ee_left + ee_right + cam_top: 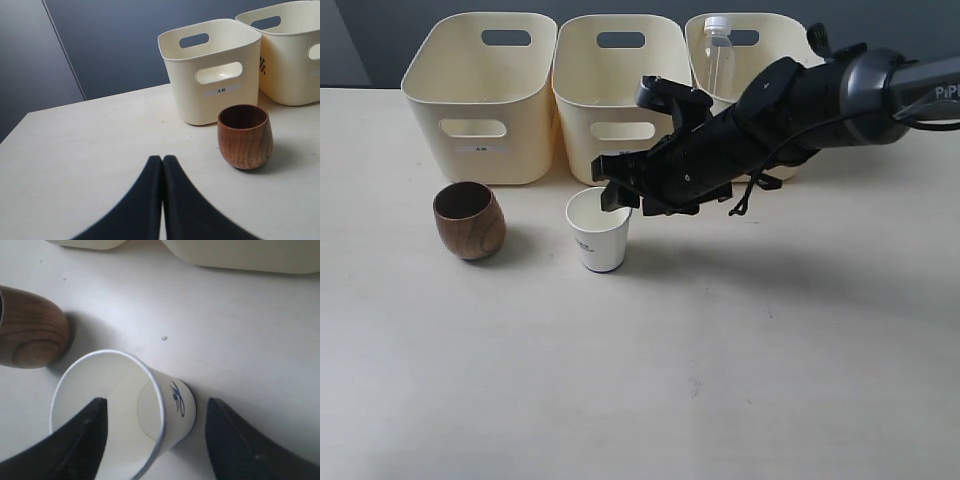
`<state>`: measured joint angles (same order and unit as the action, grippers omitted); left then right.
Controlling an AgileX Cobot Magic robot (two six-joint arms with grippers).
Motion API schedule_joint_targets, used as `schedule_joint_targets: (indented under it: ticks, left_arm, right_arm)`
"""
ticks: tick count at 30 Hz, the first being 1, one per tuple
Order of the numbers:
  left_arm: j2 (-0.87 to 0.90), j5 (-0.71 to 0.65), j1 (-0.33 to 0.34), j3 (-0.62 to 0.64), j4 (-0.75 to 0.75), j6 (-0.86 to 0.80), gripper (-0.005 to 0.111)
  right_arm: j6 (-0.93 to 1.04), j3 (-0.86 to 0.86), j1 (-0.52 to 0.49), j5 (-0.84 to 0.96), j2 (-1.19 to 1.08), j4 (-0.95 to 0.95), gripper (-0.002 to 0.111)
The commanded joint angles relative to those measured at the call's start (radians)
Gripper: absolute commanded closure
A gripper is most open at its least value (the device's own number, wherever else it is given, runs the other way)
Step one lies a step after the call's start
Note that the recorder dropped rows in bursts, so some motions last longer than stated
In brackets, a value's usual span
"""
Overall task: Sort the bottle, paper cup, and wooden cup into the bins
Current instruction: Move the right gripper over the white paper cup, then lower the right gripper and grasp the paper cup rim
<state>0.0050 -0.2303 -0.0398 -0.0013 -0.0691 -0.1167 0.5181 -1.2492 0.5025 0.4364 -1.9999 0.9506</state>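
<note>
Your right gripper (156,402) is down at the paper cup (599,232), which stands upright on the table (720,380) in front of the middle bin (580,120). Its jaws stand partly apart with the cup's wall between them: one finger is over the open mouth and the other is outside, with a gap showing between it and the cup's side. You cannot tell whether the inner finger touches the rim, and the cup is not clamped.

The wooden cup (468,220) stands upright to the left of the paper cup, near it but apart, in front of the left bin (430,110). The right arm (800,95) reaches across in front of the middle bin and the right bin (775,45), covering much of the right bin's front wall. Your left gripper (162,160) has its jaws pressed together with nothing between them, well above the table and pointing toward the wooden cup, well short of it.

The three bins stand in a row at the back of the table, just beside one another. The bottle (717,62) stands upright inside the right bin, its white cap above the rim. The floors of the left and middle bins are hidden behind their front walls
</note>
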Motion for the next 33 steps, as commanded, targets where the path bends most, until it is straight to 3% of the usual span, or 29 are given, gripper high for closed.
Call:
schedule_joint_targets:
  ticks: [1,11,33]
  left_arm:
    - [-0.005,0.007,-0.003,0.001,0.000,0.002,0.107]
    - [-0.005,0.005,-0.003,0.001,0.000,0.002,0.107]
    - [-0.005,0.005,-0.003,0.001,0.000,0.002,0.107]
  right_arm:
    - [0.003,-0.007,-0.001,-0.014,0.002,0.003,0.053]
    - [0.005,-0.007,0.045,-0.067,0.002,-0.002,0.053]
    - [0.004,-0.007,0.045,-0.067,0.000,-0.010,0.053]
